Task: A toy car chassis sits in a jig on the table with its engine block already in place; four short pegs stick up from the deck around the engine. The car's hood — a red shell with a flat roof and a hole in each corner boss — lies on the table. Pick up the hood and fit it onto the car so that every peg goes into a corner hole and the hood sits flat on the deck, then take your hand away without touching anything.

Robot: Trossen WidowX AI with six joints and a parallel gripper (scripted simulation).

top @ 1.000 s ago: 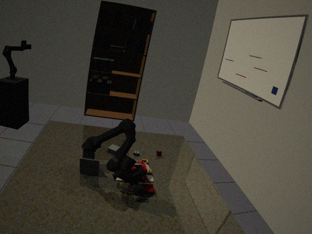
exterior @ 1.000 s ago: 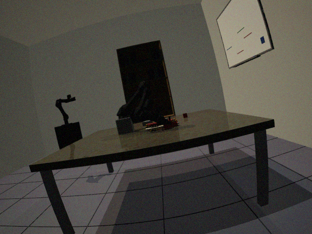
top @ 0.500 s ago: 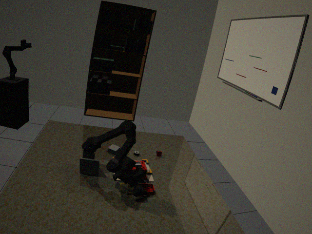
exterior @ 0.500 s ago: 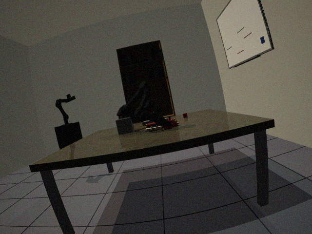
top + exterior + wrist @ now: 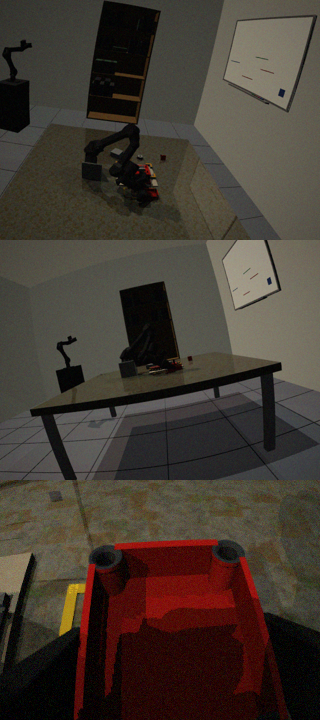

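hood [image 5: 175, 660]: red shell, open side seen, centre to bottom edge, cut off by frame
corner bosses: two seen at upper corners, grey-rimmed, holes visible
gripper [image 5: 174, 631]: one dark finger seen at each side wall, grip unclear
yellow strip [image 5: 66, 612]: left of hood
pale panel [image 5: 16, 575]: left edge, partly cropped
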